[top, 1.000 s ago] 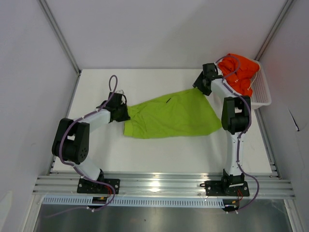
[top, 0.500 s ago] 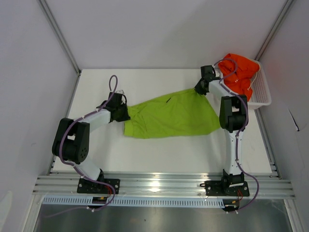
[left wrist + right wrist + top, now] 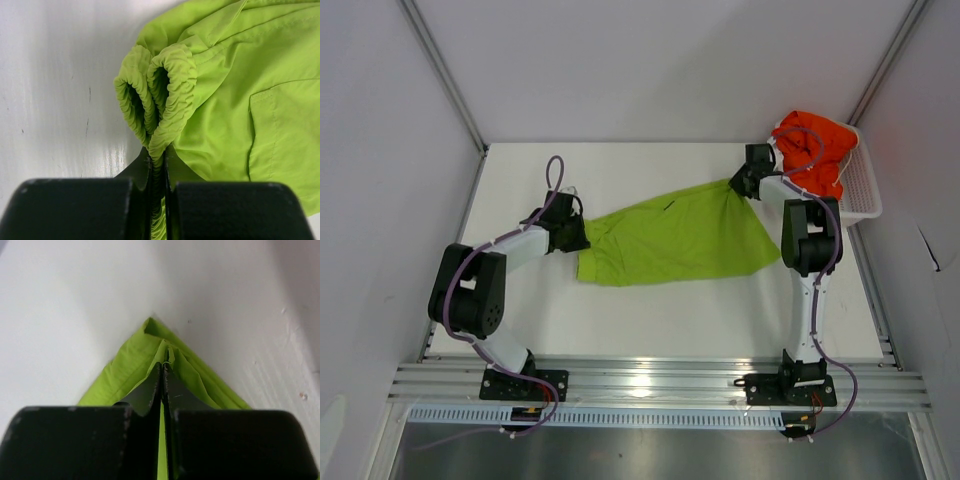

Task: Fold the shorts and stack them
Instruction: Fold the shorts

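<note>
The lime green shorts (image 3: 675, 238) lie spread across the middle of the white table, stretched between both arms. My left gripper (image 3: 576, 232) is shut on their gathered elastic waistband (image 3: 165, 85) at the left end. My right gripper (image 3: 737, 186) is shut on a pinched corner of the green fabric (image 3: 160, 347) at the far right end. The orange-red shorts (image 3: 817, 150) sit bunched in the white mesh basket (image 3: 863, 190) at the back right, behind my right arm.
White walls with metal rails close in the table on the left, back and right. The basket stands against the right wall. An aluminium rail (image 3: 650, 380) carrying both arm bases runs along the near edge.
My right gripper has closed on the far right corner of the green shorts and drawn it slightly right, pulling the fabric taut. The left arm has stayed put.
</note>
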Robot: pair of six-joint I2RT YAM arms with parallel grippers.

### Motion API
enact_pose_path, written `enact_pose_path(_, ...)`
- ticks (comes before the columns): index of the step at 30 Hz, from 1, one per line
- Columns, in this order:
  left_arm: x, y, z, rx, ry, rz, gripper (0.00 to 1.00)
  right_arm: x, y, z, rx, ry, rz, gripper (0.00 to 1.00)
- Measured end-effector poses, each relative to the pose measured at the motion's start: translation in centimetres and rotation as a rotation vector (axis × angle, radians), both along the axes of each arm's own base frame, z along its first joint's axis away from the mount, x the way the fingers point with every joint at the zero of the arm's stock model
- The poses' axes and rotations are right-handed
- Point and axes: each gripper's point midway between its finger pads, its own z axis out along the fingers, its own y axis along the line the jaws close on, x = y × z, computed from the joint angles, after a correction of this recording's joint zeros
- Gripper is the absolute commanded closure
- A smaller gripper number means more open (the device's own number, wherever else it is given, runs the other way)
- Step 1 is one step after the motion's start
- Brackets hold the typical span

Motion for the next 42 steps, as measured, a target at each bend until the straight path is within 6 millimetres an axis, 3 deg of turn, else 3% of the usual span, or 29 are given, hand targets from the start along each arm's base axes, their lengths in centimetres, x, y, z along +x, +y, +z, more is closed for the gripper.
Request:
enact_pose_path(9, 0.0, -0.1, 0.0, -0.002, -0.001, -0.002, 1.0, 2.4, -1.3, 1.9, 0.055, -0.13, 0.004, 0.99)
enact_pose_path(10, 0.0, -0.1, 0.0, -0.003, -0.001, -0.003, 1.0, 2.7, -1.2, 2.3, 0.061, -0.147, 0.011, 0.96)
enact_pose_path(11, 0.0, -0.1, -0.1, -0.003, 0.0, -0.003, 1.0, 2.9, -0.9, 2.6, 0.071, -0.163, 0.022, 0.75)
enact_pose_path(14, 0.0, -0.1, -0.1, -0.002, 0.002, -0.003, 1.0, 3.3, -0.3, 3.3, 0.092, -0.196, 0.049, 0.33)
enact_pose_path(18, 0.0, -0.1, -0.1, -0.001, 0.002, -0.002, 1.0, 3.5, -0.1, 3.7, 0.092, -0.212, 0.08, 0.25)
enact_pose_path(23, 0.1, 0.1, -0.2, 0.007, 0.007, 0.008, 1.0, 2.4, -0.2, 3.8, 0.045, -0.176, 0.134, 0.26)
enact_pose_path(26, 0.3, 0.4, -0.2, 0.012, 0.011, 0.023, 1.0, 0.3, -0.3, 5.5, 0.008, -0.156, 0.178, 0.27)
enact_pose_path(31, 1.3, 1.2, 0.0, 0.031, 0.028, 0.052, 1.0, -5.5, -1.1, 9.9, -0.051, -0.15, 0.21, 0.3)
enact_pose_path(34, 2.6, 1.6, 0.1, 0.047, 0.032, 0.064, 1.0, -9.3, -2.3, 11.5, -0.098, -0.141, 0.189, 0.33)
enact_pose_path(37, 4.3, 1.5, 0.3, 0.06, 0.029, 0.043, 1.0, -13.6, -3.3, 10.7, -0.127, -0.099, 0.17, 0.34)
enact_pose_path(42, 7.8, 1.1, 1.7, 0.093, -0.012, -0.004, 1.0, -19.5, -4.2, 6.5, -0.151, 0.049, 0.168, 0.36)
